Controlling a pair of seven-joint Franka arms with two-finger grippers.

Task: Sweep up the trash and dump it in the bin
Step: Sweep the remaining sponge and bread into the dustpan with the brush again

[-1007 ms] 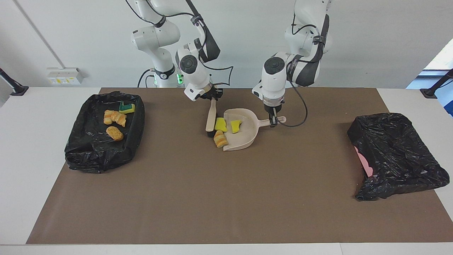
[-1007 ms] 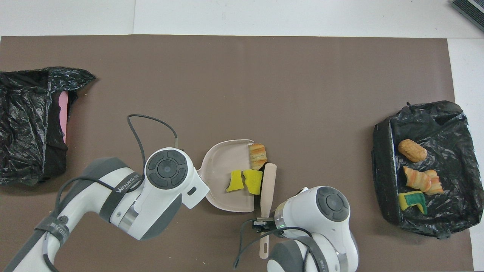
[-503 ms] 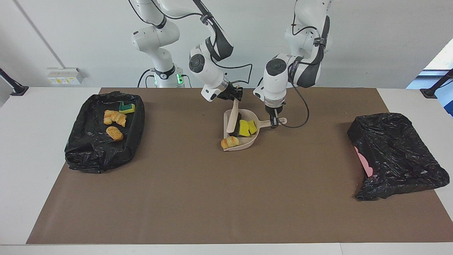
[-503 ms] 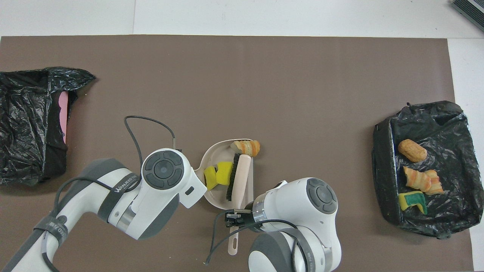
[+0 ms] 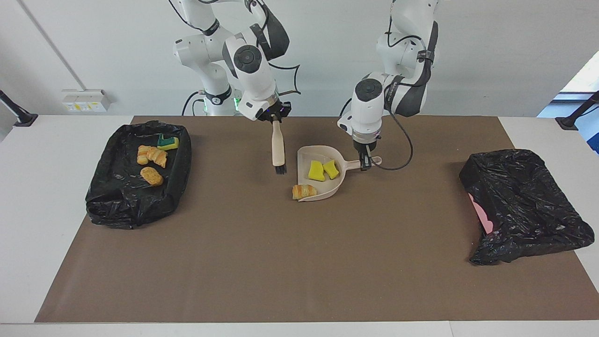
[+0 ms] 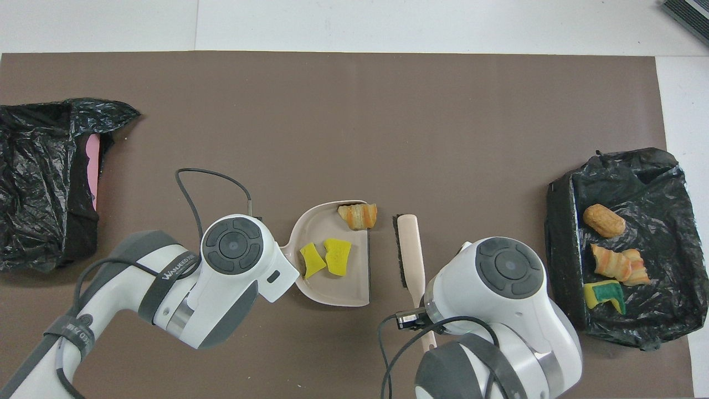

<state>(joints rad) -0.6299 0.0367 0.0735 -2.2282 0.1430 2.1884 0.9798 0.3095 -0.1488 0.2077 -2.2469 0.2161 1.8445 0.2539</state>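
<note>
Above the mat, right tool [image 5: 275,120] grips brush [image 5: 278,152] roughly level; left tool [image 5: 365,159] seemingly clamps dustpan [image 5: 323,186] handle.

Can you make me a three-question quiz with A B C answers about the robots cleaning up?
1. Where are the two yellow sponge pieces?
A in the dustpan
B on the brush
C on the bare mat

2. How many pieces lie in the black-lined bin at the right arm's end?
A one
B four
C nine

3. What is the right gripper doing?
A hanging open
B shut on the brush
C shut on a pastry

Answers: 1 A, they sit in the dustpan. 2 B, three pastries and one sponge show. 3 B, it holds the brush handle.
</note>
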